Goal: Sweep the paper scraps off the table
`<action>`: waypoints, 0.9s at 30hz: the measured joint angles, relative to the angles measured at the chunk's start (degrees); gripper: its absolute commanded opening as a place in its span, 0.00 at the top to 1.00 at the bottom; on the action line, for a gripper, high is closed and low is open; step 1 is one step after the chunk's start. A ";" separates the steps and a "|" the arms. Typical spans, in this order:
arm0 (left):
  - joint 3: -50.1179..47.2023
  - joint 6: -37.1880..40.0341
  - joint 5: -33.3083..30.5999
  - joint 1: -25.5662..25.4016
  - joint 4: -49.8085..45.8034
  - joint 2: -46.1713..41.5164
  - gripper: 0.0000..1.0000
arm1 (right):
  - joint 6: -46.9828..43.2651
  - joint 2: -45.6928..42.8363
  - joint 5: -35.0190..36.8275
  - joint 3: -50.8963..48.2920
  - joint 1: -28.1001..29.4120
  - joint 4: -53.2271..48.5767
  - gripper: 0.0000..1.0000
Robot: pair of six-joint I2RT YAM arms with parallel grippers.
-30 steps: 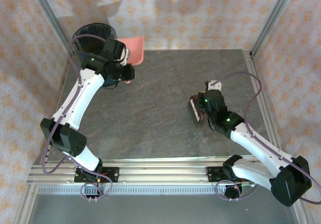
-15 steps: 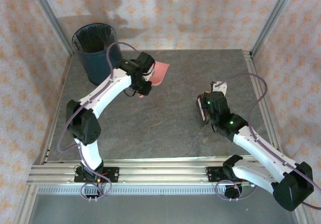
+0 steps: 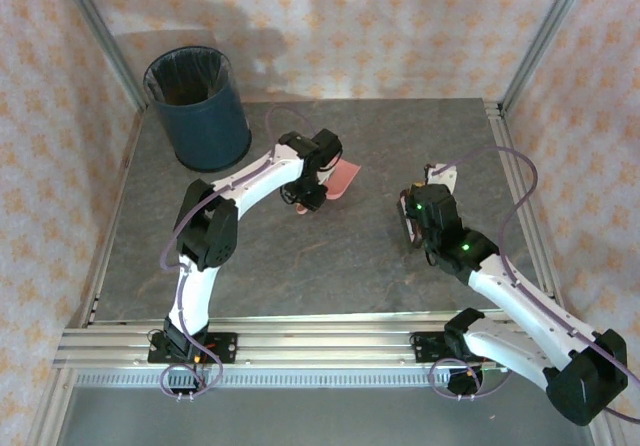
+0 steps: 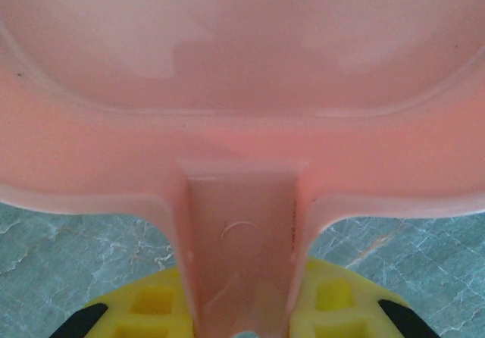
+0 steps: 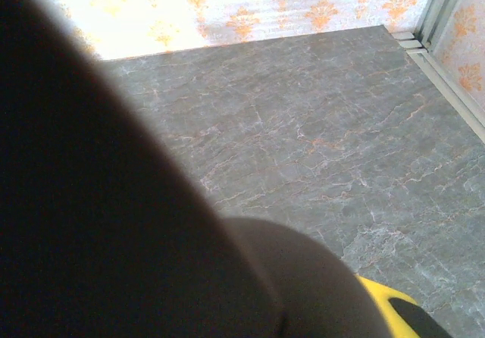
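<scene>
Table (image 3: pixel 350 266), dark grey with a mottled stone pattern, spreads across the middle of the top view, edged by aluminium rails (image 3: pixel 300 338) along its near side and by walls papered in an orange motif. Over its middle, towards the far side, a pink dustpan (image 3: pixel 344 178) is carried at the end of the left arm; whether its lip touches the surface I cannot tell. The left gripper (image 3: pixel 310 194) is clamped on the dustpan's handle. In the left wrist view that handle runs down between the yellow fingers (image 4: pixel 148 308), which press against it on both sides, and the pan (image 4: pixel 242 88) spreads wide above them with grey stone showing below its rim at either side. To the right, with bare tabletop between, the right gripper (image 3: pixel 411 232) is held well up over the right half of the table, its jaws pressed together on a dark tool (image 3: pixel 406 224) that looks brownish from above. From the right wrist the same tool is a large blurred dark mass (image 5: pixel 114 201) hard against one yellow finger (image 5: pixel 379 296), and beyond it the table runs to its far right corner. A dark blue round bin (image 3: pixel 200 111) with a black liner stands on the far left corner, well apart from both grippers.
</scene>
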 measured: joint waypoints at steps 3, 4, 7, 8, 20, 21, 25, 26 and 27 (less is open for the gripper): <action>1.03 0.17 0.15 -0.24 -0.46 1.55 1.00 | 0.00 -0.02 -0.02 0.00 0.00 -0.07 1.00; 1.42 0.20 0.31 -0.24 -0.70 2.08 1.00 | 0.00 -0.04 -0.02 0.00 0.00 -0.07 1.00; 2.51 0.44 0.79 -0.24 -1.25 3.65 1.00 | 0.00 -0.04 -0.02 0.00 0.00 -0.09 1.00; 2.86 0.61 0.94 -0.24 -1.29 4.13 1.00 | 0.00 -0.04 -0.02 0.00 0.00 -0.09 1.00; 4.11 1.70 3.39 -1.36 -2.10 8.66 1.00 | 0.02 -0.04 -0.02 -0.26 0.00 -0.15 1.00; 4.11 1.70 3.41 -1.36 -2.10 8.94 1.00 | 0.02 -0.04 -0.02 -0.26 0.00 -0.15 1.00; 4.09 1.70 3.39 -1.36 -2.10 9.75 1.00 | 0.02 -0.04 -0.02 -0.26 0.00 -0.15 1.00; 4.09 1.68 3.39 -1.36 -2.08 9.88 1.00 | 0.02 -0.04 -0.02 -0.26 0.00 -0.15 1.00; 4.09 1.68 3.39 -1.36 -2.08 9.99 1.00 | 0.02 -0.04 -0.02 -0.28 0.00 -0.15 1.00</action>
